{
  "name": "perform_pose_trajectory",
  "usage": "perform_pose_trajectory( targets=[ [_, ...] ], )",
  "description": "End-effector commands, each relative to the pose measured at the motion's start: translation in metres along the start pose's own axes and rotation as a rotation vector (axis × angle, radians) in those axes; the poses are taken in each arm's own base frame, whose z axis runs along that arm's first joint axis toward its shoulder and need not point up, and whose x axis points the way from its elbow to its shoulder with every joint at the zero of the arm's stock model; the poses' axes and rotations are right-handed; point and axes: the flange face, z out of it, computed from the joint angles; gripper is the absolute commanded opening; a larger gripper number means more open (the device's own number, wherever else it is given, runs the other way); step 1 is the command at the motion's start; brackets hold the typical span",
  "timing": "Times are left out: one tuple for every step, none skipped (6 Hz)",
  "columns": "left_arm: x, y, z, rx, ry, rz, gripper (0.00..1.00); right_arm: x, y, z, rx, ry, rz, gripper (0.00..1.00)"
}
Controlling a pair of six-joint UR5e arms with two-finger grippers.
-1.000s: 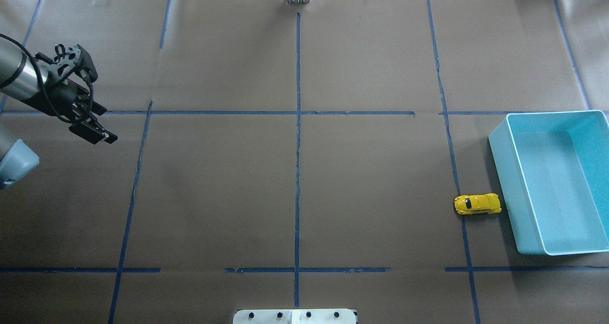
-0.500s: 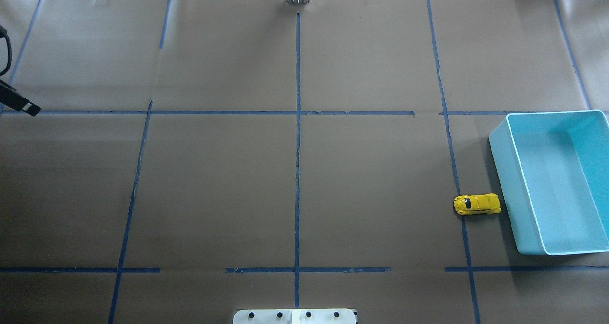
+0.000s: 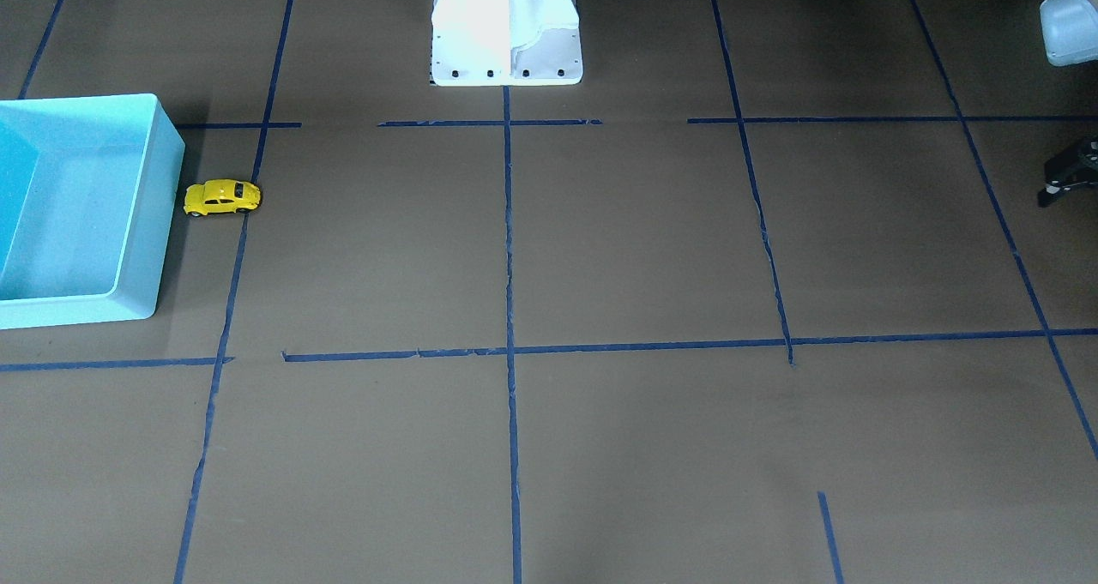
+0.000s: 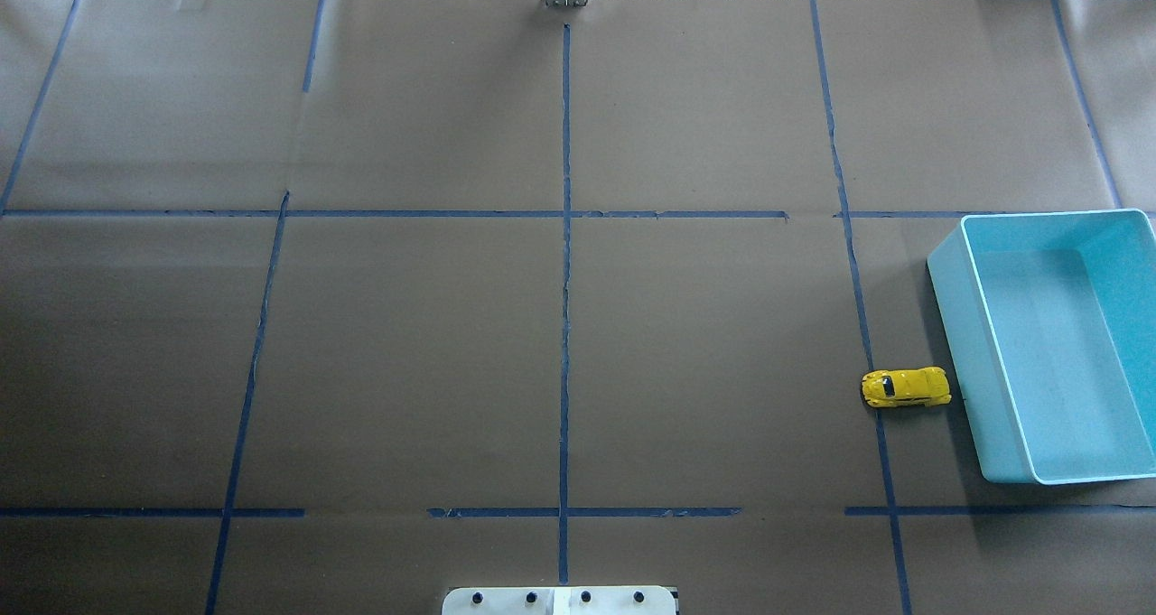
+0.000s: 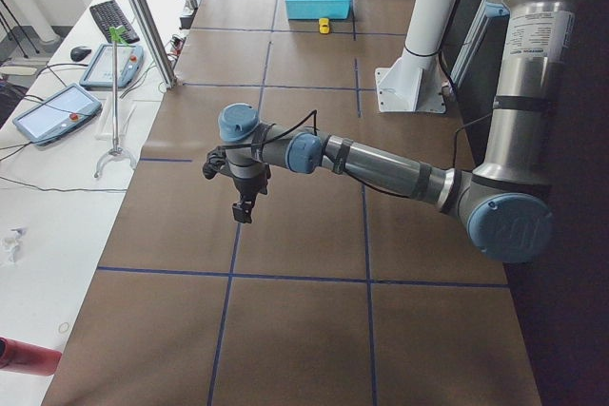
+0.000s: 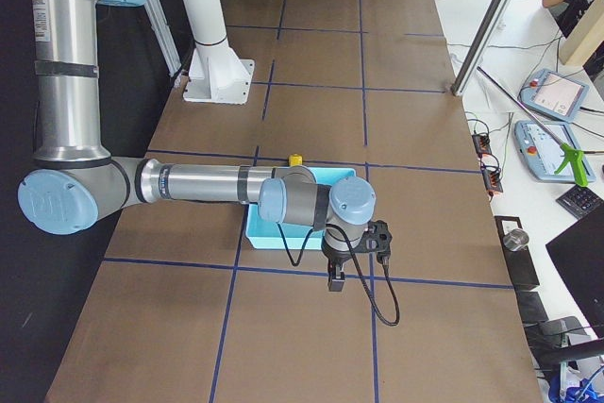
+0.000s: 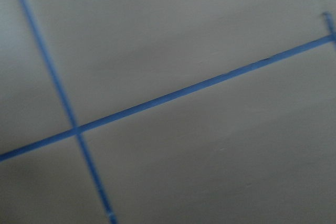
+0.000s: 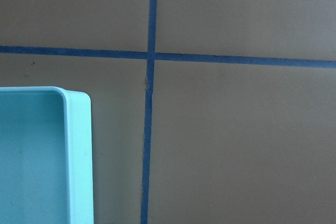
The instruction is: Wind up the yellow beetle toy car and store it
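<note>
Left pincer (image 5: pixel 244 208) hangs point-down over the table (image 4: pixel 406 353) at the robot's left end, well apart from everything else. Only a black edge of it shows in the front view, so I cannot tell whether its jaws stand apart or together. Its wrist camera gives a blurred crossing of blue tape (image 7: pixel 76 128) on brown paper. Right pincer (image 6: pixel 335 278) hangs point-down at the opposite end, just past a corner of the bin (image 4: pixel 950 326) and over a tape line. It is seen only from the side camera, so its jaw state cannot be told either. Its wrist camera looks straight down on one rounded bin corner, with a tape crossing near it. Car (image 4: pixel 906 387) sits upright on its wheels on the table, outside the bin. It is just beside the bin's long wall, on the side toward table centre, with a thin gap between them. It stands end-on to that wall, and its other end lies over a tape line. Bin is turquoise, open-topped, and flat on the table at the robot's right.
</note>
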Motion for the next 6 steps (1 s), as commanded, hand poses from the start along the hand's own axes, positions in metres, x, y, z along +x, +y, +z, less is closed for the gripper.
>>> perform_pose_trajectory(
  targets=[
    [-0.047,0.033,0.006,-0.024,-0.016,-0.102,1.00,-0.031,0.014,-0.013,0.033,0.028,-0.080,1.00],
    [-0.070,0.066,0.015,-0.048,-0.012,-0.167,1.00,-0.045,0.010,-0.014,0.034,0.031,-0.115,1.00],
    [-0.085,0.078,0.014,-0.048,-0.014,-0.203,1.00,-0.062,0.003,-0.010,0.027,0.034,-0.152,1.00],
    [-0.110,0.097,0.020,-0.058,-0.012,-0.261,1.00,-0.068,0.002,-0.017,0.041,0.036,-0.164,1.00],
    [-0.115,0.106,0.023,-0.066,-0.010,-0.270,1.00,-0.086,0.009,-0.023,0.049,0.038,-0.217,1.00],
    [-0.121,0.110,0.019,-0.056,-0.010,-0.286,1.00,-0.125,0.026,-0.014,0.026,0.028,-0.308,1.00]
  ],
)
